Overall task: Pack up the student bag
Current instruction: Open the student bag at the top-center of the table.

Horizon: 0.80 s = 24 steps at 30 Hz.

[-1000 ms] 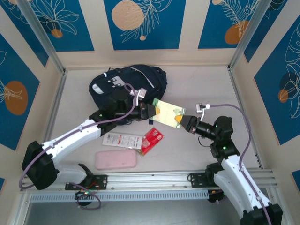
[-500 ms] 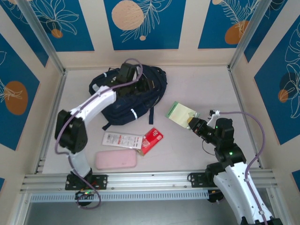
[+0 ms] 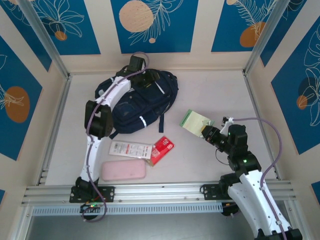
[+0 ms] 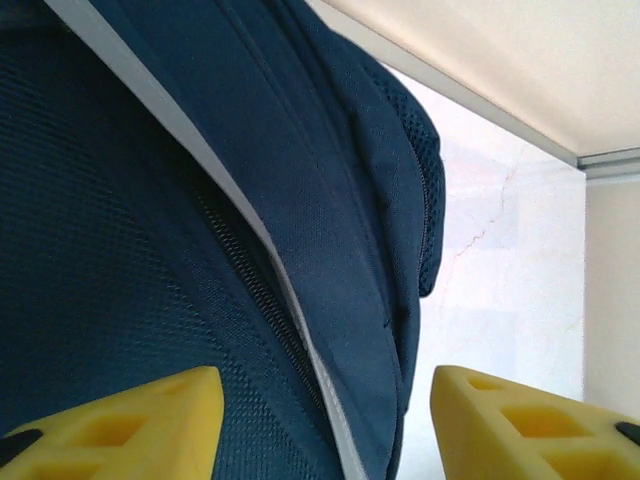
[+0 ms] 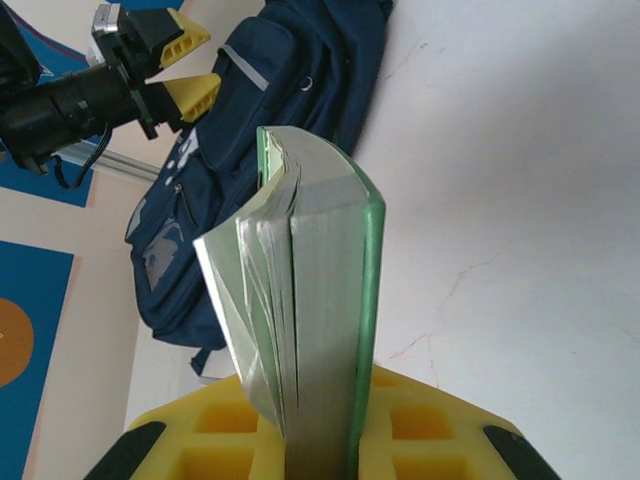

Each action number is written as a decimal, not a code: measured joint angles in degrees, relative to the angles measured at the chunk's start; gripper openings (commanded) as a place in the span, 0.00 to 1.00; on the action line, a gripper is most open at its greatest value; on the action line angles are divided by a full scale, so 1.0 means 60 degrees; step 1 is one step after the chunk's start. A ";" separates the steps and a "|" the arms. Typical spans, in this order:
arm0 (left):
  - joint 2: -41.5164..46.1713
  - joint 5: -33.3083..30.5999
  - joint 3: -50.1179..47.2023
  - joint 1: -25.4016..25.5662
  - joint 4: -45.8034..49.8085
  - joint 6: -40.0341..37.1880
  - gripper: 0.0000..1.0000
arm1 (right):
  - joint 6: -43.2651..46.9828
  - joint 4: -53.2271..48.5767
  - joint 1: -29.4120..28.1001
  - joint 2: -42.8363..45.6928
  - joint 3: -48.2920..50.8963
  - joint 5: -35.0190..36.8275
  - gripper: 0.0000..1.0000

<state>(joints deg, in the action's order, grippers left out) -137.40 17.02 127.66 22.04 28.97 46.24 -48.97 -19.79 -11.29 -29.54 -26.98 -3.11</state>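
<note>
The navy student bag (image 3: 137,105) lies at the back left of the table, also seen in the right wrist view (image 5: 300,80). My left gripper (image 3: 154,82) hovers over the bag's top end. Its yellow fingers (image 4: 120,420) stand apart, open, over a zipper and white stripe (image 4: 290,300), and grip nothing. My right gripper (image 3: 206,131) is shut on a green-covered book (image 3: 195,120), holding it above the table right of the bag. The book (image 5: 320,270) stands on edge between the pads, pages fanned. The left gripper (image 5: 190,65) appears beyond it.
A red packet (image 3: 163,149), a white printed packet (image 3: 129,148) and a pink pencil case (image 3: 123,170) lie in front of the bag. A bag strap (image 3: 161,122) trails toward them. The metal rail (image 3: 165,191) runs along the near edge.
My left gripper let go of the book, opened, and swung back to the top of the bag. The right gripper drew the book to the right.
</note>
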 measured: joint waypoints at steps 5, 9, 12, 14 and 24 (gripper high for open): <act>-0.0707 0.0419 0.0514 0.0036 -0.0113 0.0514 0.49 | 0.0011 0.0040 0.0000 -0.0222 0.0000 0.0033 0.00; -0.0954 0.0408 0.0568 0.0047 -0.0098 0.0798 0.35 | 0.0073 0.0055 0.0000 -0.0302 0.0000 0.0193 0.00; -0.1147 0.0317 0.0736 0.0080 -0.0004 0.0772 0.13 | 0.0109 0.0044 0.0000 -0.0302 -0.0004 0.0302 0.00; -0.1366 0.0113 0.1158 0.0175 0.0306 0.0521 0.04 | 0.0109 0.0036 0.0000 -0.0302 -0.0004 0.0353 0.00; -0.1942 -0.0058 0.2466 0.0787 0.1475 -0.0390 0.00 | 0.0215 -0.0889 0.0000 -0.0153 -0.0397 0.1162 0.00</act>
<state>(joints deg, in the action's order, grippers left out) -149.05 16.67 142.45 26.76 37.82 43.90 -47.68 -25.12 -11.29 -30.46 -29.36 3.86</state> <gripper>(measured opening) 0.041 0.160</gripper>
